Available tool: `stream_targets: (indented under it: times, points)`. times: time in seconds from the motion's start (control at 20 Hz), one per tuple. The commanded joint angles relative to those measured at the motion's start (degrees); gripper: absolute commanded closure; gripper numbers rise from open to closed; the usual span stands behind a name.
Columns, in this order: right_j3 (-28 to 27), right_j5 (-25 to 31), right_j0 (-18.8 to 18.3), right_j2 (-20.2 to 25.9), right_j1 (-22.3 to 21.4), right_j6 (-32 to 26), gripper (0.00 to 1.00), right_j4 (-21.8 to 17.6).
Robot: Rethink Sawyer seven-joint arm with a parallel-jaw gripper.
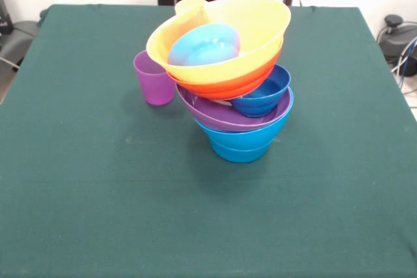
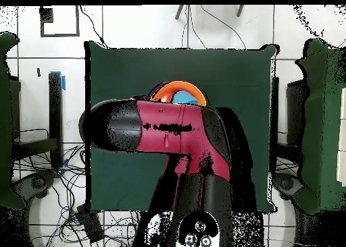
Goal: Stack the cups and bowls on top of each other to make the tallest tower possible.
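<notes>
A lopsided tower (image 1: 229, 76) of glossy plastic bowls is standing mid-tabletop (image 1: 98, 193), leaning. A translucent purple plastic cup (image 1: 154, 78) is sitting beside it. End effector: out of sight.

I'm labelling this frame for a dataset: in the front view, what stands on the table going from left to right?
Purple cup → the tower of stacked bowls, leaning, with a cyan bowl inside the yellow bowl on top.

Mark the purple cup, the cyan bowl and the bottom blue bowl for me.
purple cup (image 1: 154, 81), front view, its side wall.
cyan bowl (image 1: 203, 45), front view, its inside.
bottom blue bowl (image 1: 240, 141), front view, its outer wall.
</notes>
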Motion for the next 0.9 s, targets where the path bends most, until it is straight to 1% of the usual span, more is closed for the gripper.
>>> stream_targets:
  times: [0.05,0.2,0.45,0.65,0.9]
  points:
    - [-0.9,4.5,-0.9,4.6,3.5,-3.7,0.00,-2.5]
    - [-1.1,3.8,-0.8,4.9,3.5,-3.2,0.00,-2.0]
    - [-1.9,5.5,-0.8,5.1,2.6,-3.8,0.00,-1.6]
    - [-2.2,5.4,-1.4,5.4,2.9,-4.6,0.00,-1.7]
    - [-1.7,4.6,-1.3,5.4,2.9,-4.3,0.00,-1.7]
